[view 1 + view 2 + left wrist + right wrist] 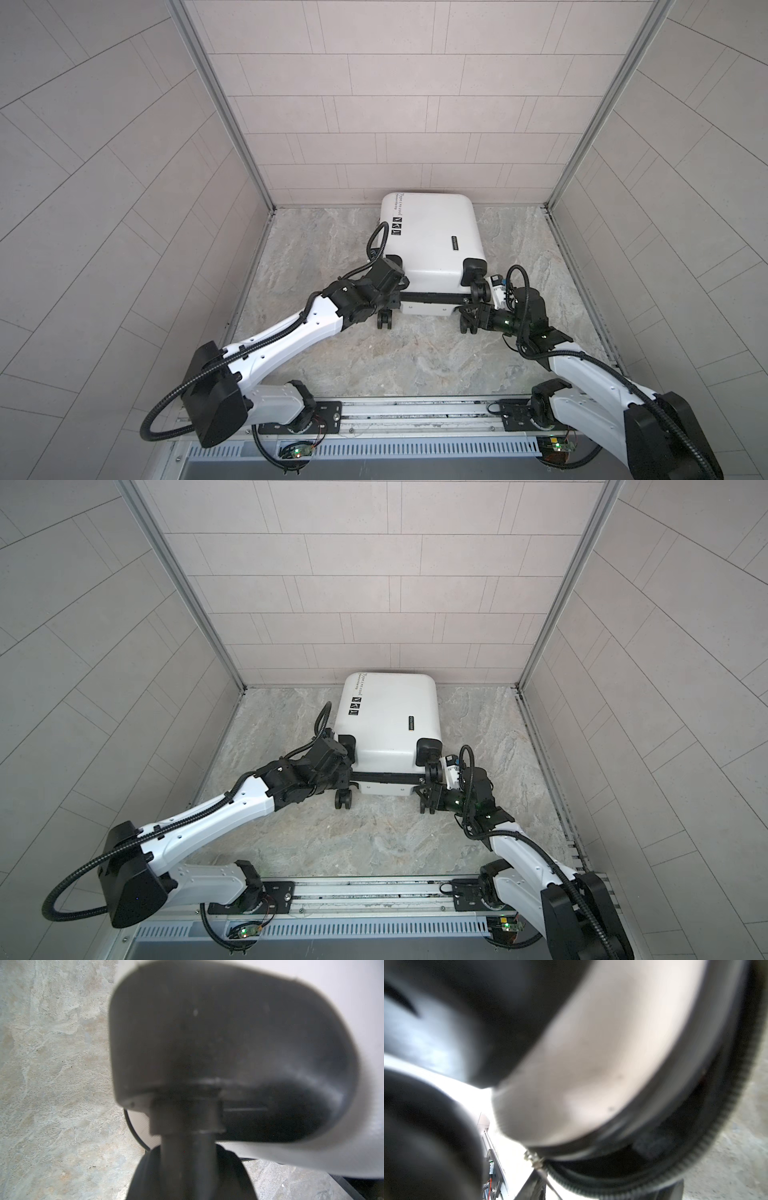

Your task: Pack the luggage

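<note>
A grey marbled stone-look surface [374, 361] is spread beneath both arms. On it, just beyond both sets of fingers, a small white hard-shell suitcase [432, 241] is laid flat, one half lying on the other. Its wheeled end is turned toward the fingers, and its black zipper trim [432, 296] runs between the two sets.

The left fingers [393, 300] are set at the suitcase corner by one end of the trim and are largely covered by the arm's own black wrist in both top views. In the left wrist view only a blurred black rounded wheel housing [228, 1043] and its stem are seen close in front. How far these fingers are parted, and whether anything is held, cannot be told.

The right fingers [468, 316] are seen at the opposite corner, overlapping a black caster wheel [467, 327]. Their gap is hidden, and it cannot be told whether the wheel is gripped or only touched. In the right wrist view a small metal zipper pull [534, 1160] is seen, blurred, just beside the white shell.
</note>
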You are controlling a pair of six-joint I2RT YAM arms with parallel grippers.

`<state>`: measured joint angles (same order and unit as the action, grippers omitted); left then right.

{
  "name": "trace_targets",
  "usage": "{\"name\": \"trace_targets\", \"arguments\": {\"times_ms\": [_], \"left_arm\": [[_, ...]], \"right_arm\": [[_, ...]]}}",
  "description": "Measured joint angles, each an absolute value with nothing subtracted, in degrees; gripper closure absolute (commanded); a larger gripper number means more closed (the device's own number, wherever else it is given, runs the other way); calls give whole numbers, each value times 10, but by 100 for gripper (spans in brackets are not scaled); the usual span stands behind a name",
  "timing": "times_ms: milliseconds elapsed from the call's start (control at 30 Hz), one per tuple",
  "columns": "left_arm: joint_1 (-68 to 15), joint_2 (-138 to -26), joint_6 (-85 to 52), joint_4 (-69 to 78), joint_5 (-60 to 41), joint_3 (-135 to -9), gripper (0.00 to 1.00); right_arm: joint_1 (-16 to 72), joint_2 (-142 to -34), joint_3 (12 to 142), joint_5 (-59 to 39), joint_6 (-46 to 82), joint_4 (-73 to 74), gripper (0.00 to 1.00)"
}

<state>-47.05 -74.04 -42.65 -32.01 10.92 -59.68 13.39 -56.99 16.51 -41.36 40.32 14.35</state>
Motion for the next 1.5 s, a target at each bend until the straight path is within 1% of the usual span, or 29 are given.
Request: {"name": "trace_targets", "arguments": {"times_ms": [333,533,733,867,1000,1233,1500], "left_arm": [[-470,-746,-427,-312,107,-597,100],[-470,-746,-429,-312,107,-597,100],[-470,-746,-431,-312,106,-597,100],[-468,-745,-431,-314,105,-597,100],[-466,-745,-430,-315,104,-595,100],[-463,-743,-430,-316,103,-594,100],[-461,-742,-426,-313,102,-592,100]], "right_arm": [[135,-584,168,-411,433,158,78],[135,-568,170,-410,439,148,82],[135,-542,170,-406,440,130,82],[134,-527,170,-399,440,117,83],[134,-521,170,-398,440,112,88],[135,-521,178,-413,445,112,100],[135,-515,187,-397,436,86,100]]}}
